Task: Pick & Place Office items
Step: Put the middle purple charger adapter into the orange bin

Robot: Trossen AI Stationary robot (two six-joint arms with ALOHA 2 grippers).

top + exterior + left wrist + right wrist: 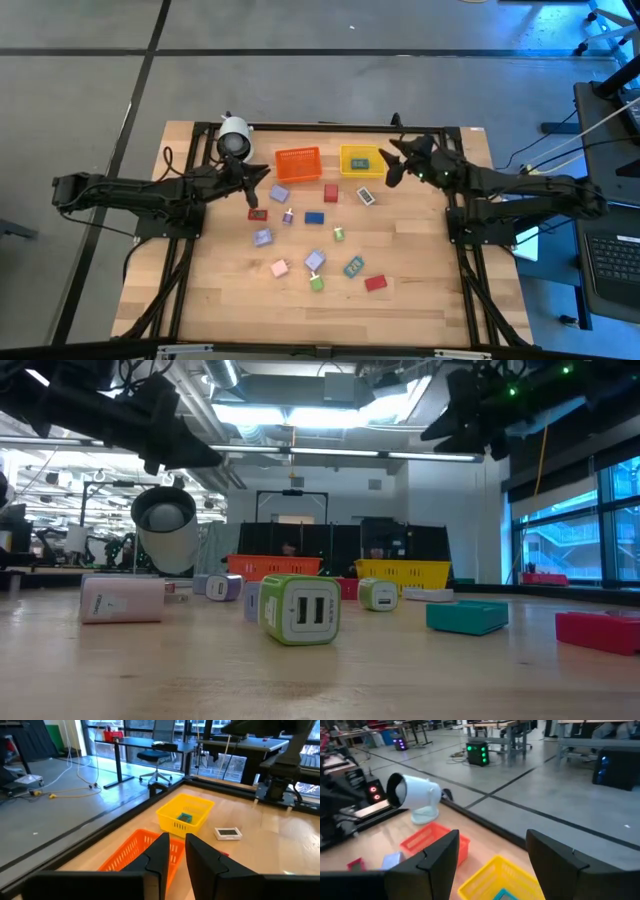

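Small office items lie scattered on the wooden table: a red block (330, 193), a white one (366, 196), a blue one (314, 217), a pink one (279, 267), a green one (317, 284) and several more. A teal item (186, 817) lies inside the yellow bin (361, 160). My right gripper (388, 165) hovers open beside the yellow bin's right side, high above the table, with nothing between its fingers (445, 855). My left gripper (266, 171) hangs left of the orange bin (297, 163). Its fingers (160, 852) stand almost together, only a narrow slit between them, and they hold nothing.
A white cylindrical camera-like object (234, 138) stands at the far left of the table, behind my left gripper. The two mesh bins sit side by side at the far edge. A black frame rail (330, 127) borders the table. Bare wood (420, 260) shows toward the near right.
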